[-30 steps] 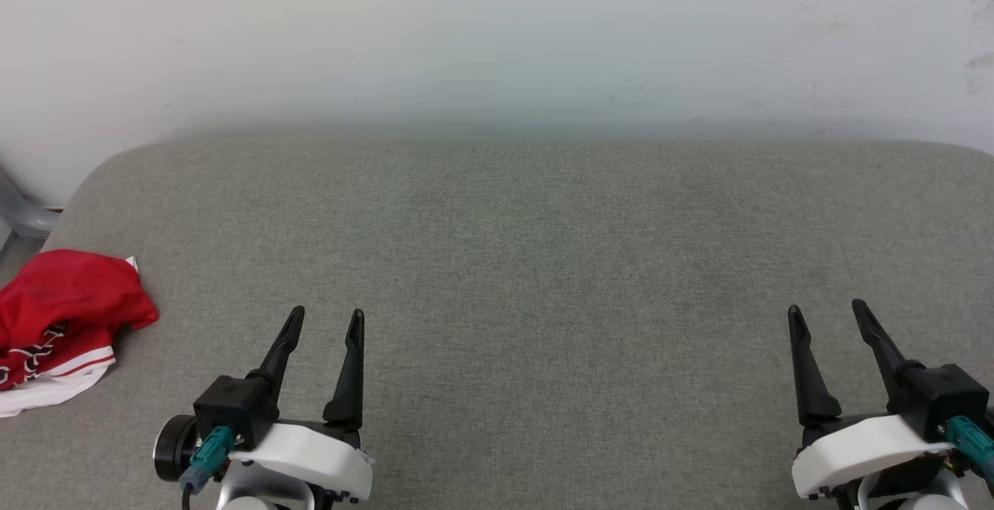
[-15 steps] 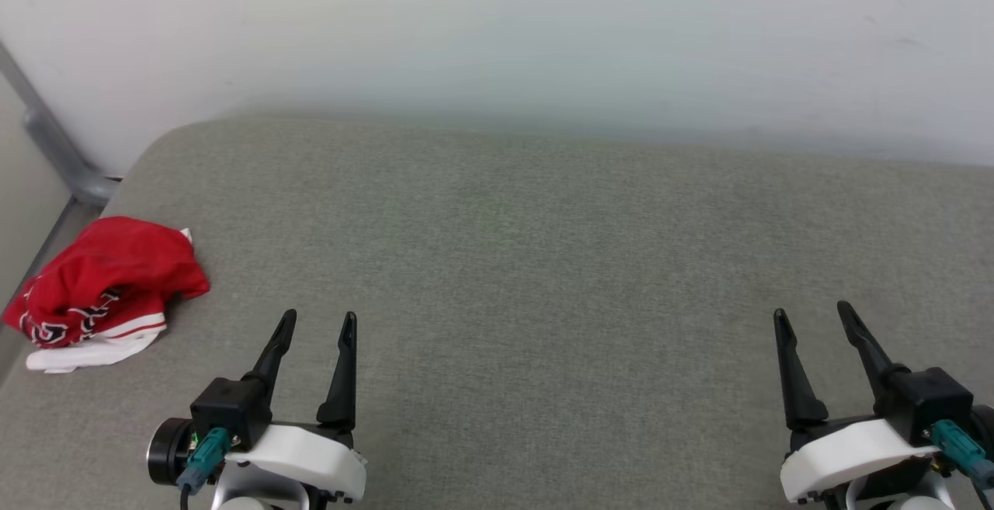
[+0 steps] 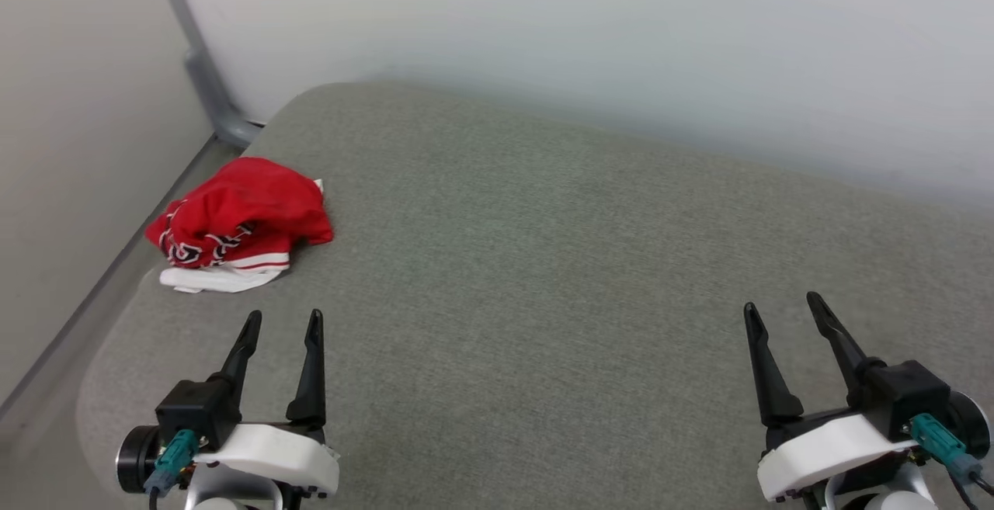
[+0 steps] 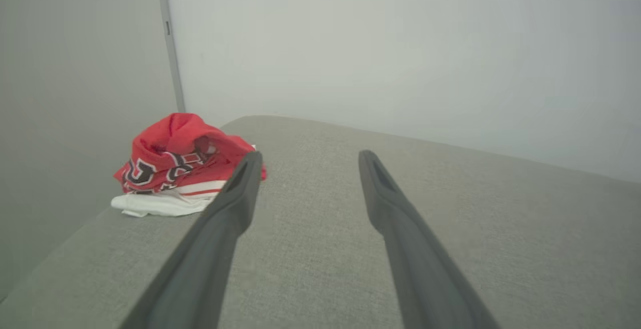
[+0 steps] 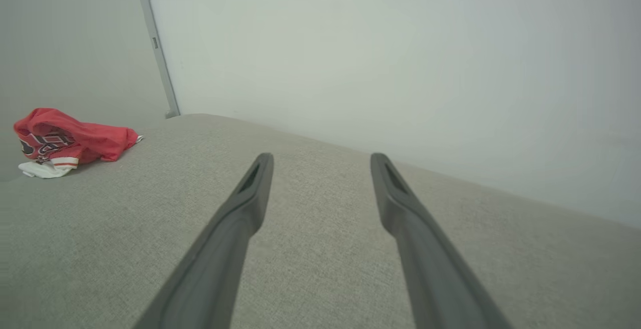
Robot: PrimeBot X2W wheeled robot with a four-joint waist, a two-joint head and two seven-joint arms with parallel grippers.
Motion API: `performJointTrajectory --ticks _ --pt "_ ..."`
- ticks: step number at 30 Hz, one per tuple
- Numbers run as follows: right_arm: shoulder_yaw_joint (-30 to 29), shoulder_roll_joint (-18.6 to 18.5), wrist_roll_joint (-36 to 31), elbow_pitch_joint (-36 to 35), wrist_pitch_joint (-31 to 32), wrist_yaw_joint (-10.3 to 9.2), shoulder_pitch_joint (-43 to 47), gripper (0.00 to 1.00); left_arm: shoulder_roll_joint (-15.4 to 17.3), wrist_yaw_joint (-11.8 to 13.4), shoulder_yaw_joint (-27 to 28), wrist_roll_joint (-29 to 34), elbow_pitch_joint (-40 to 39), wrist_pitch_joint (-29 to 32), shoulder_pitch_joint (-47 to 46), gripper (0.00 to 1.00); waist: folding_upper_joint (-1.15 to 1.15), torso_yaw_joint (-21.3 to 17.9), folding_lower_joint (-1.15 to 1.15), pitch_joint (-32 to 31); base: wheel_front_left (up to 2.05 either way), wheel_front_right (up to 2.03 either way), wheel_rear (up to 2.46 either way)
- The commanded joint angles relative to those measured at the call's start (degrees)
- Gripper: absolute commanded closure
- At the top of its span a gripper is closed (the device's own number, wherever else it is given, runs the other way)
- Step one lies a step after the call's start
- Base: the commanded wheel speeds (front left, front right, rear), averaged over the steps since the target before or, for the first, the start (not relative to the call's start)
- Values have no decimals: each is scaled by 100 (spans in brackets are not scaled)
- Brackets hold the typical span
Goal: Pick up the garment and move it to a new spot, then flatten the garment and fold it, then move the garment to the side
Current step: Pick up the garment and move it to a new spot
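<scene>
Grey cushion (image 3: 543, 277); garment (image 3: 250, 211), lettering seemingly half-hidden

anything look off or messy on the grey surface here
Yes: the garment lies crumpled in a heap near the left edge of the grey surface, lettering bunched, a white part sticking out underneath. Nothing looks spilled or damaged.
</scene>
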Motion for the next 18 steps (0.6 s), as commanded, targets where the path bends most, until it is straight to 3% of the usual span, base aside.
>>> performJointTrajectory --ticks 1,11,18 --pt "42 10 -63 -75 25 -2 -41 0 4 3 72 38 -9 -15 -16 0 0 366 0 35 0 0 0" --pt "244 8 -111 -367 162 -3 -80 0 8 3 418 133 -72 -15 -31 0 0 1059 0 69 0 0 0" --pt "368 8 -98 -450 233 -3 -179 0 -8 3 558 173 -185 -15 74 0 0 1135 0 143 0 0 0"
